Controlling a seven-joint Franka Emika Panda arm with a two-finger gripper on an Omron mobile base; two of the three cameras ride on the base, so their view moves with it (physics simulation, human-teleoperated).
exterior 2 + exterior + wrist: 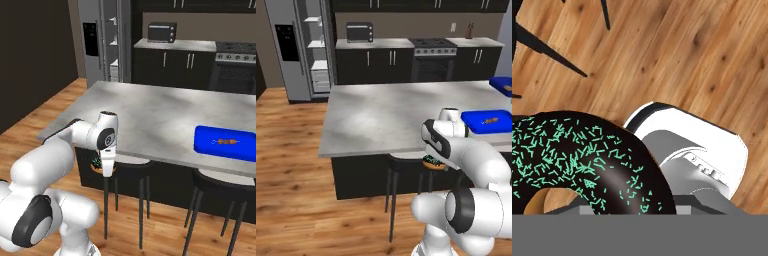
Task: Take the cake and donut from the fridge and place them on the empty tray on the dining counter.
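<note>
Gripper (434, 162) is clamped on the donut (587, 165), low at centre-right in the left base view, below the counter (386, 115) edge; raising it carelessly could knock the donut against that edge

blue tray (486, 121), toaster oven (359, 32), stove (433, 46)

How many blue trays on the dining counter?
2. One blue tray sits near the dining counter front edge, holding a small skewer; the second is at the far right, cut off by the frame.
</note>
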